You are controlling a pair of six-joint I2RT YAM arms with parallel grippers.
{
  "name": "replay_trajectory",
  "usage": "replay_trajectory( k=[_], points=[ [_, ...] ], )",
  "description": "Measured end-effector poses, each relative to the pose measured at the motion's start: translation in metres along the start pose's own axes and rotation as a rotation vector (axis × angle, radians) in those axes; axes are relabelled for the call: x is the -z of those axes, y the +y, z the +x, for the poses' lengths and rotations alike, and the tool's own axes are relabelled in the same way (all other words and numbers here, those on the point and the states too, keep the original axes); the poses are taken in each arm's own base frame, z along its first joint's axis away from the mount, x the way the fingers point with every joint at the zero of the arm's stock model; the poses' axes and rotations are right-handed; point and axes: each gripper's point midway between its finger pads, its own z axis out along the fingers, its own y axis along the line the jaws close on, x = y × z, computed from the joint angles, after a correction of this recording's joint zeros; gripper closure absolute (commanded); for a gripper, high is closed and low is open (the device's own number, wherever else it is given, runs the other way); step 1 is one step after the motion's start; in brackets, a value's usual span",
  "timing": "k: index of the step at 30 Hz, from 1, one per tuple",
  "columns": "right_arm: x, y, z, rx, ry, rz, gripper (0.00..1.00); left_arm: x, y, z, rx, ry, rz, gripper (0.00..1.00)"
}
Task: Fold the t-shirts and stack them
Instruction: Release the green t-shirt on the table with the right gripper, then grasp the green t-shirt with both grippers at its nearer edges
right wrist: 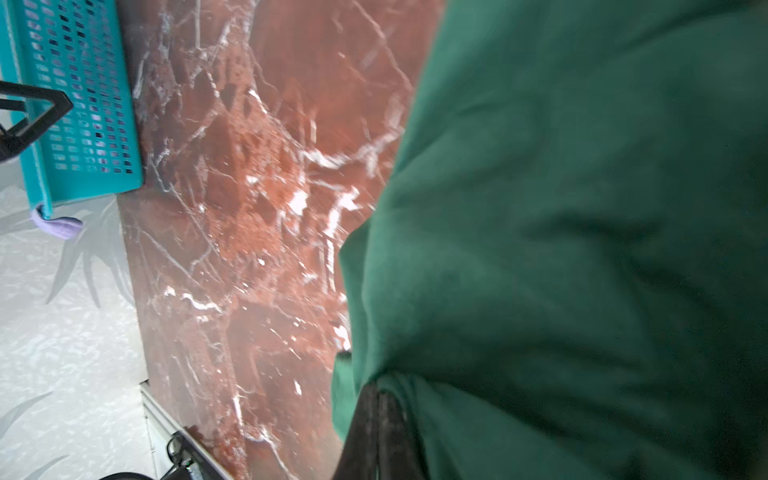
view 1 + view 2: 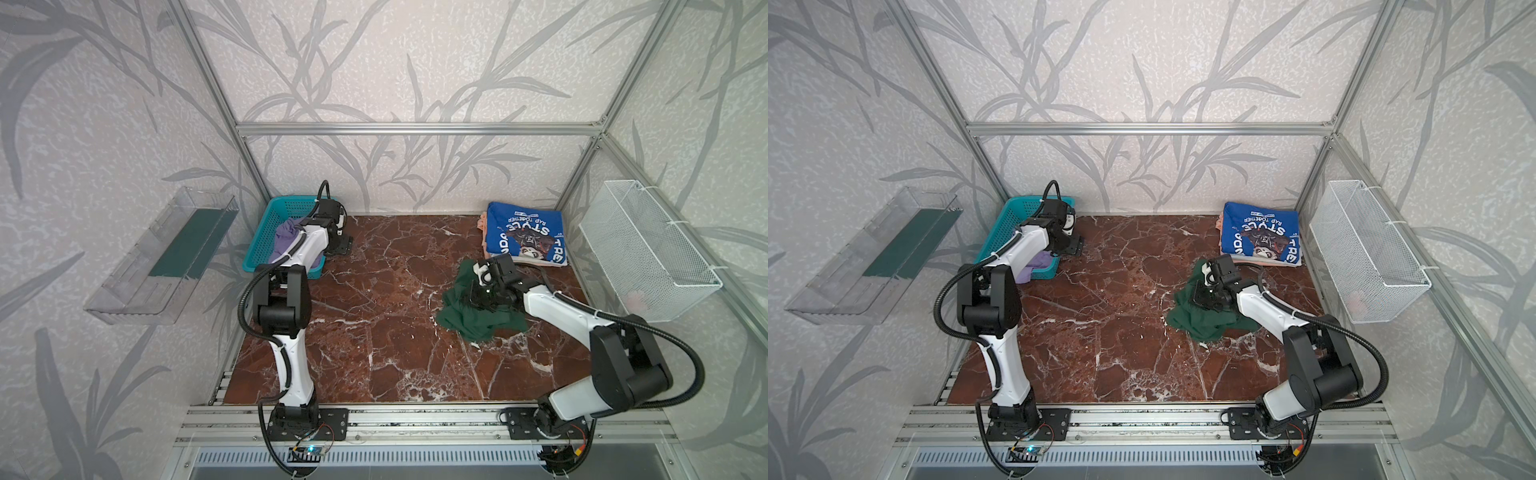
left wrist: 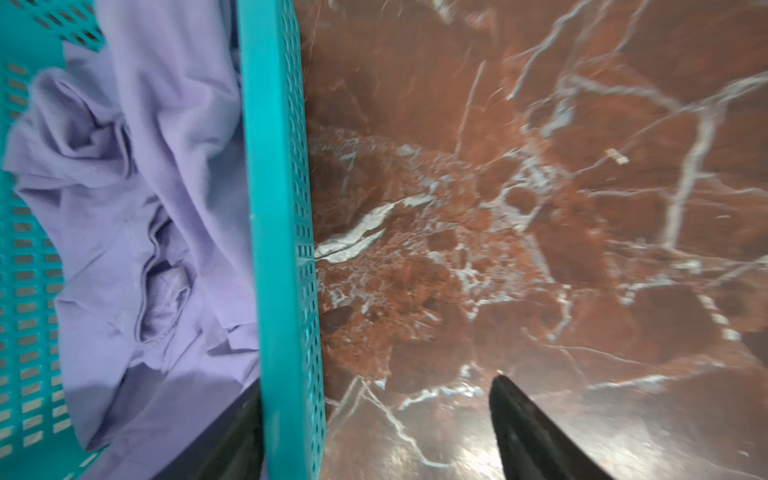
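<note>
Four t-shirts, lavender (image 3: 145,187), blue (image 2: 525,232), peach (image 2: 483,232), green t-shirt (image 2: 478,322) pinched in closed right claw (image 1: 378,411), left claw (image 3: 376,388) spread wide, empty

I looked down remotely on a red-brown marble tabletop (image 2: 374,332) veined in white, boxed in by an aluminium frame (image 2: 415,128) and pale wallpaper (image 2: 374,62) printed with grey leaves. A clear plastic shelf (image 2: 137,291) hung on the left wall, a white wire basket (image 2: 648,249) on the right.

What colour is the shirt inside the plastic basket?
Plain lavender purple; the shirt in the basket shows best in the left wrist view.
</note>
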Motion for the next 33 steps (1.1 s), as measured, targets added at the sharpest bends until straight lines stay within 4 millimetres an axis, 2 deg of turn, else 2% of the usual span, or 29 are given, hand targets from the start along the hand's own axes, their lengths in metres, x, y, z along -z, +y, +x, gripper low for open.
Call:
replay_trajectory(
  k=[2,4,7,8,9,10,13,14,16,18,21,23,25,28,30,33],
  points=[
    [-0.007,0.020,-0.016,0.020,0.000,-0.030,0.99,0.015,-0.006,-0.004,0.010,-0.036,-0.008,0.15],
    [-0.011,0.045,-0.033,0.055,-0.001,-0.065,0.84,0.029,-0.010,-0.005,0.017,-0.070,-0.019,0.15],
    [-0.005,0.088,-0.069,0.138,-0.036,-0.104,0.42,0.050,-0.017,-0.003,0.048,-0.121,-0.017,0.15],
    [0.004,0.101,-0.082,0.173,-0.066,-0.107,0.29,0.055,-0.021,-0.002,0.061,-0.141,-0.010,0.15],
    [0.013,0.108,-0.091,0.193,-0.095,-0.104,0.10,0.059,-0.024,-0.002,0.070,-0.157,-0.003,0.16],
    [0.025,0.110,-0.098,0.207,-0.129,-0.093,0.01,0.066,-0.030,-0.003,0.078,-0.186,0.010,0.15],
    [0.070,0.098,-0.109,0.213,-0.232,-0.032,0.01,0.078,-0.048,-0.006,0.098,-0.250,0.041,0.10],
    [0.088,0.089,-0.109,0.210,-0.277,-0.011,0.01,0.082,-0.058,-0.008,0.100,-0.272,0.056,0.01],
    [0.121,0.069,-0.101,0.193,-0.359,0.034,0.01,0.089,-0.079,-0.011,0.104,-0.308,0.089,0.01],
    [0.153,0.045,-0.085,0.168,-0.446,0.080,0.01,0.094,-0.103,-0.012,0.101,-0.341,0.129,0.01],
    [0.179,0.020,-0.051,0.136,-0.507,0.118,0.01,0.099,-0.135,-0.007,0.082,-0.381,0.187,0.01],
    [0.185,0.004,-0.028,0.115,-0.519,0.131,0.01,0.101,-0.155,0.000,0.069,-0.405,0.239,0.01],
    [0.186,-0.011,-0.008,0.089,-0.516,0.142,0.01,0.099,-0.169,0.009,0.075,-0.417,0.292,0.01],
    [0.177,-0.033,0.024,0.029,-0.478,0.141,0.00,0.089,-0.174,0.019,0.131,-0.421,0.341,0.01],
    [0.160,-0.045,0.048,-0.019,-0.415,0.126,0.01,0.086,-0.178,0.024,0.160,-0.403,0.368,0.01],
    [0.131,-0.049,0.077,-0.033,-0.301,0.122,0.05,0.085,-0.182,0.017,0.177,-0.385,0.390,0.01]
  ],
)
